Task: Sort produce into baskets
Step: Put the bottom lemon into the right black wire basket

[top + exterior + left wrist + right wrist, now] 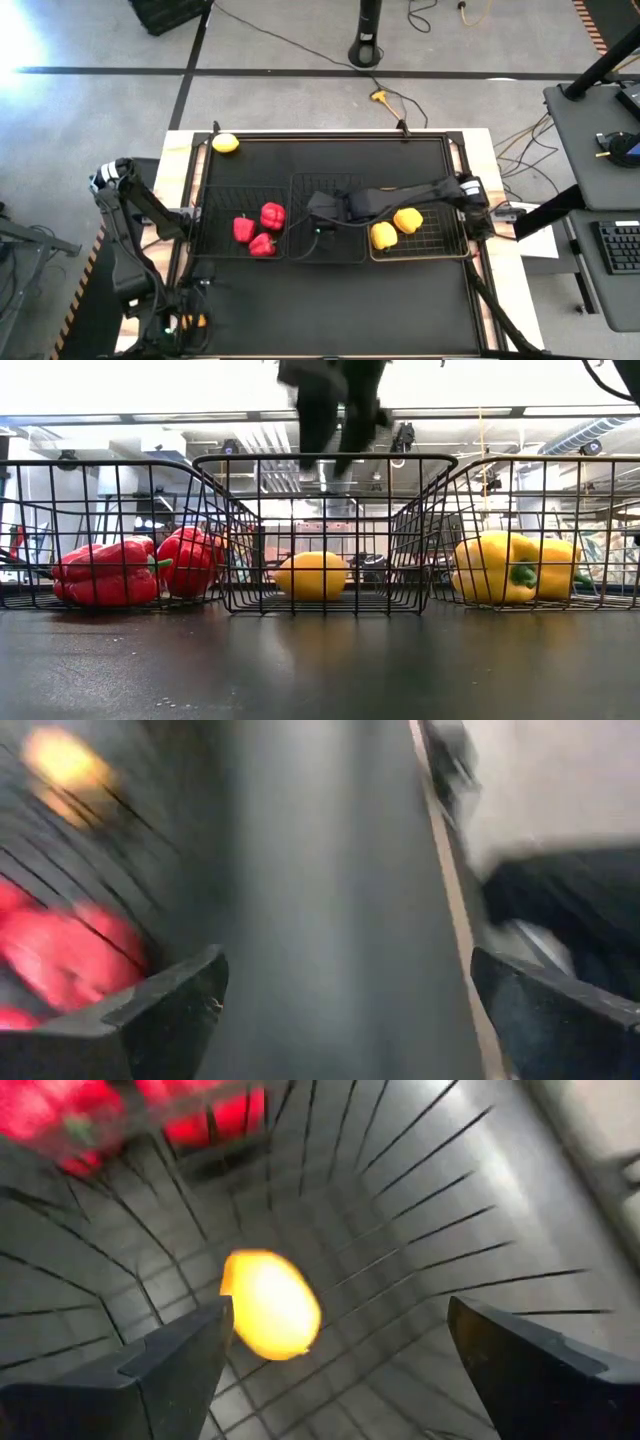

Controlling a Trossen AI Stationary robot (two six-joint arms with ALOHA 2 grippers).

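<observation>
- We see the left gripper (190,322) low at the bench's (330,300) near left corner, fingers spread, holding nothing.
- Right gripper (335,1345) hangs over the middle black basket (325,535), fingers spread, lemon (270,1305) lying free below.
- Red peppers (258,230) sit in the left basket, yellow peppers (396,228) in the right.
- Another lemon (226,143) sits at the far left edge.

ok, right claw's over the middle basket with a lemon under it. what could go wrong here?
1. The right claw hangs open above the lemon in the middle basket; descending, a finger could catch the wire.
2. Another lemon sits at the mat's far edge; a nudge might roll it off.
</observation>
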